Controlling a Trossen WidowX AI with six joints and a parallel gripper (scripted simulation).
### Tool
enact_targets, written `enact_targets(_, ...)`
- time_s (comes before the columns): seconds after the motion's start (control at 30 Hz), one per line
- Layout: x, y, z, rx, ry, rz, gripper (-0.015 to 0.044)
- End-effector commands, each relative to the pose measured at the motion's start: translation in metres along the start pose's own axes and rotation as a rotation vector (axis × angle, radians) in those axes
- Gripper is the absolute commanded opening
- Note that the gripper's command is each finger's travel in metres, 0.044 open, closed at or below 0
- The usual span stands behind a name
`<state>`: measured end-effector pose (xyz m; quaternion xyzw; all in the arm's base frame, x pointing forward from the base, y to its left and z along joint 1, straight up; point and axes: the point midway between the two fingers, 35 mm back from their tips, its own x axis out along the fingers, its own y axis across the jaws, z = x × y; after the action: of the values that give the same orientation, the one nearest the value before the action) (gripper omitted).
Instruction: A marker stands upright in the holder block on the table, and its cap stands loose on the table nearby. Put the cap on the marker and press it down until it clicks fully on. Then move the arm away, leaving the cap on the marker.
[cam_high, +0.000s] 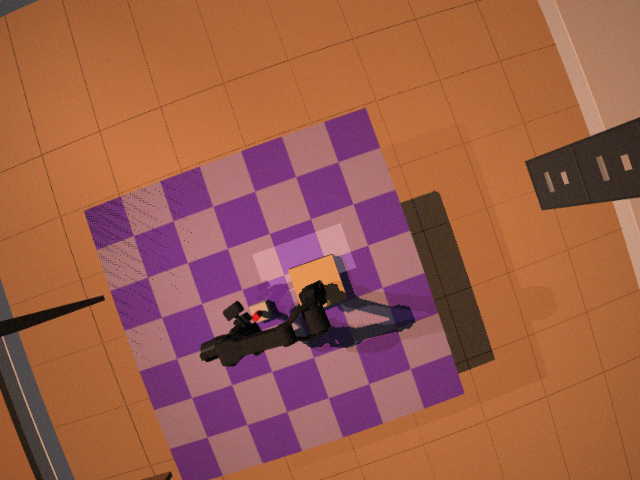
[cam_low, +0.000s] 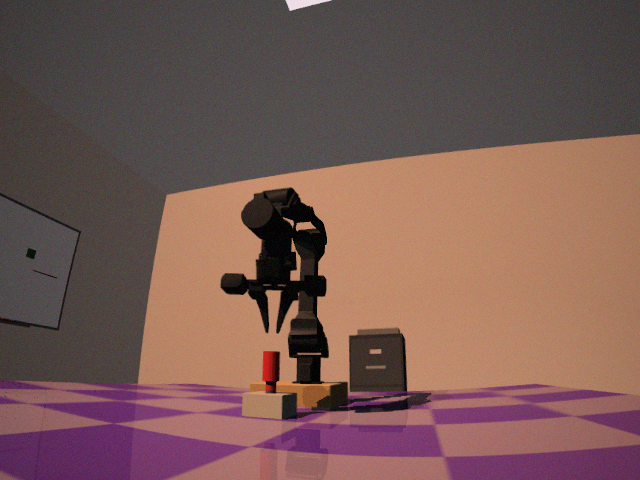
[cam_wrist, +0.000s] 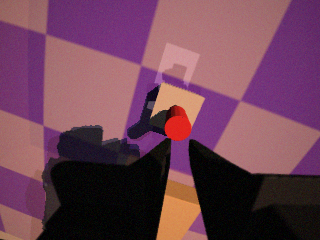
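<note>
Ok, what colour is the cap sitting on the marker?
Red. The cap shows best in the exterior view, upright above the holder block.

You will find nothing to read here: no words, numbers, labels or brand marks show in any view. The whiteboard (cam_low: 32, 268) on the far left wall carries only a small green square and a short dark stroke, neither a legible sign. The cabinet (cam_low: 377, 361) at the far right has two pale plates on its drawers, both without legible text.
</note>
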<state>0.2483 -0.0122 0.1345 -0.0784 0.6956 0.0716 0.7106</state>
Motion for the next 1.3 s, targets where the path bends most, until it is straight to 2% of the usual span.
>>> enact_targets(0.0, 0.002, 0.0, 0.0, 0.305, -0.002, 0.003, 0.0)
enact_targets(0.43, 0.005, 0.0, 0.0, 0.305, -0.002, 0.003, 0.0)
enact_targets(1.27, 0.042, 0.0, 0.0, 0.305, -0.002, 0.003, 0.0)
